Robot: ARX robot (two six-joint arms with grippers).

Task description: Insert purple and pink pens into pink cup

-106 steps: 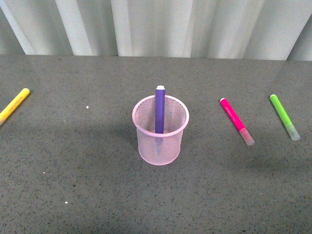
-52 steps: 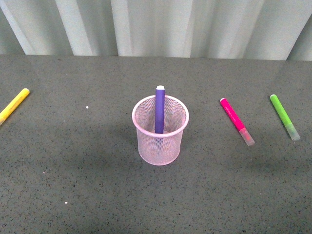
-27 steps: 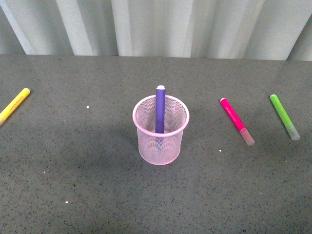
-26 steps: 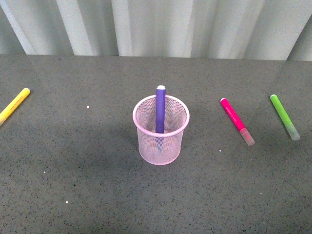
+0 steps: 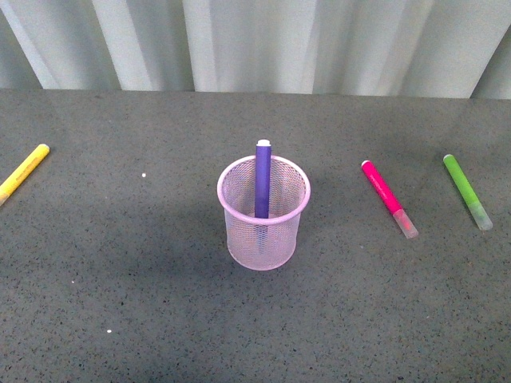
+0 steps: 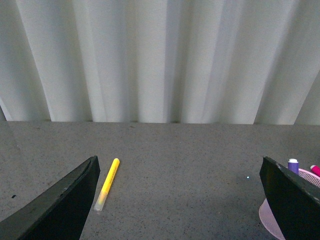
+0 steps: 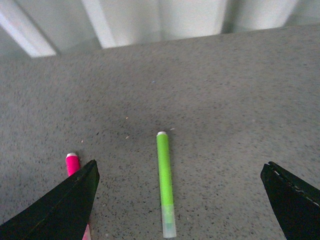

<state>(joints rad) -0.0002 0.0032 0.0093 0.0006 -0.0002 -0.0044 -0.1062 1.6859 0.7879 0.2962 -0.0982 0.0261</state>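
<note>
From the front neither arm shows, only the grey table (image 5: 120, 303): the pink cup (image 5: 243, 239) stands upright in the middle with the purple pen (image 5: 262, 179) upright inside it, its end poking above the rim. The pink pen (image 5: 386, 196) lies flat on the table well to the cup's right, and the green pen (image 5: 466, 190) lies further right again. The yellow pen (image 5: 24, 171) lies far off to the left.

The wrist cameras add the arms. The left gripper (image 6: 179, 165) hangs above the table with its jaws spread wide and nothing between them, the yellow pen ahead of it. The right gripper (image 7: 179, 167) is spread just as wide and empty, above the green pen.

Compared with two seconds back, nothing on the table has moved
</note>
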